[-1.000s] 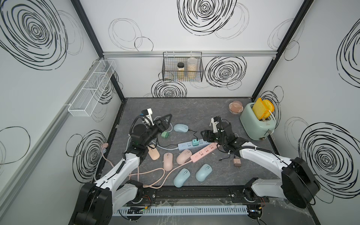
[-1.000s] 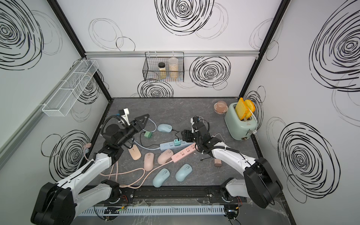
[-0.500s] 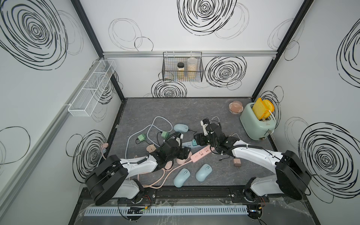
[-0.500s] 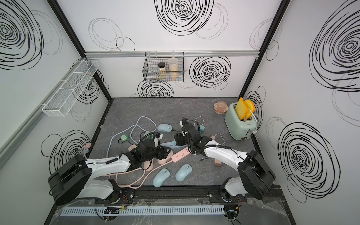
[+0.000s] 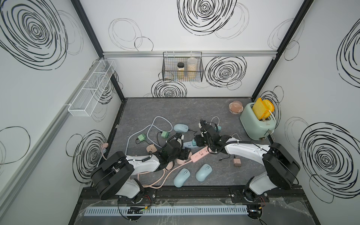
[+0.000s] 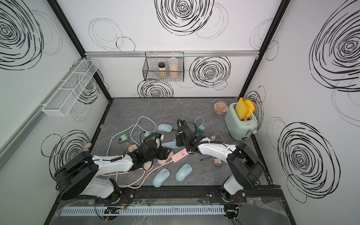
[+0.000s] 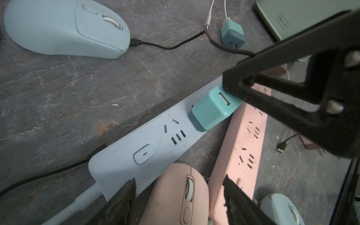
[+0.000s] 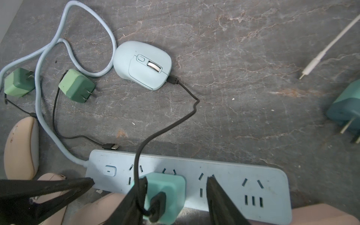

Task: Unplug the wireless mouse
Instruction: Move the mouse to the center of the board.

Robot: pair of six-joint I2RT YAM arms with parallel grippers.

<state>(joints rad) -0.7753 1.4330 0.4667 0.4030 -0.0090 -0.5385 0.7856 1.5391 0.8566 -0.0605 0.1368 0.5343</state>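
The light blue wireless mouse [image 5: 180, 128] [image 8: 142, 64] lies behind the blue power strip [image 8: 233, 175] [image 7: 124, 155]. Its black cable [image 8: 187, 115] runs to a teal adapter [image 8: 165, 192] [image 7: 212, 109] that sits plugged in the strip. My right gripper [image 8: 173, 194] [image 5: 197, 142] is open and straddles this adapter; one finger touches the adapter's side by the cable, the other stands a little off it. My left gripper [image 7: 179, 192] [image 5: 185, 154] is open low over a pink mouse [image 7: 175, 200], one finger above the blue strip's switch end, the other above the pink power strip [image 7: 245, 152].
Two more light blue mice [image 5: 181, 177] [image 5: 203, 172] lie near the front edge. Two green adapters [image 5: 141, 138] [image 5: 165, 134], a looping pale blue cord [image 8: 64, 41] and another pink mouse [image 5: 152, 149] crowd the left. A toaster [image 5: 257, 122] stands at back right, a pink adapter [image 5: 237, 162] in front of it.
My left arm swung from the left side to the middle and came down over the pink mouse. My right gripper shifted left onto the teal adapter and its jaws narrowed.
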